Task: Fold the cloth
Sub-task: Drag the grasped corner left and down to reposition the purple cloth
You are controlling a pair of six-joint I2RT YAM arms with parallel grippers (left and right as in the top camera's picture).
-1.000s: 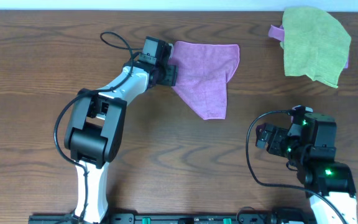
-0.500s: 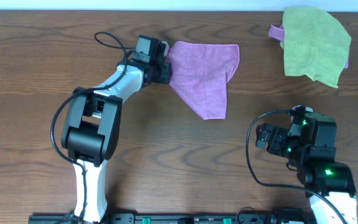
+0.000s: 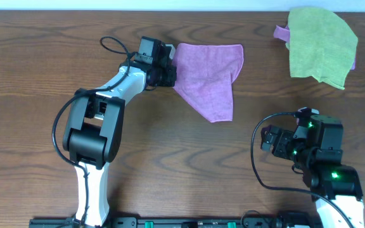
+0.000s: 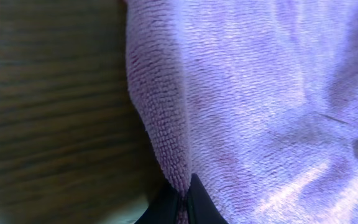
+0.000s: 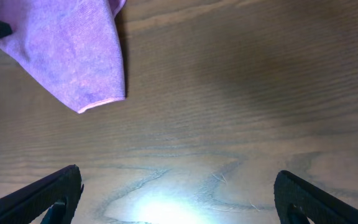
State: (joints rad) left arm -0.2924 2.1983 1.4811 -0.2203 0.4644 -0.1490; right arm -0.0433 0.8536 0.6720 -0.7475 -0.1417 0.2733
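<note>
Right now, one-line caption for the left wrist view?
Left pincer shut on edge of soft purple terry cloth, dark wooden table beside.

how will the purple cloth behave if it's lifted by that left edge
Probably floppy: the purple cloth lies creased with one layer folded over, so it should drape from the left gripper. Its looped pile looks grippy, so slipping seems unlikely.

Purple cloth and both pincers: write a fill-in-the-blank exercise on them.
The left pincer is ____ on the left edge of the purple cloth.
The right pincer stands ____, holding nothing.
The lime-green cloth lies on the wooden table to the ____ of the purple cloth.
Missing words: shut; open; right.
</note>
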